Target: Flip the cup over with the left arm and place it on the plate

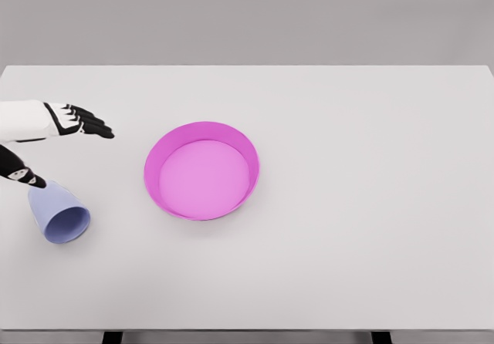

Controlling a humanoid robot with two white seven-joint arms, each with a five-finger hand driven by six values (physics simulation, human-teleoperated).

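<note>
Bare simulated test bench, not a lived-in room

A wide, plain white rectangular tabletop (370, 205) fills the view against a flat, featureless grey backdrop (247, 16) at 12 o'clock; surfaces are evenly lit and textureless, and dark table legs (113, 337) peek out at 6 o'clock

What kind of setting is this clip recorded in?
Most likely a simulated tabletop test scene: a plain white table against a blank grey backdrop, holding only a magenta plate and a lavender cup on its side, with the left robot hand open nearby.
</note>
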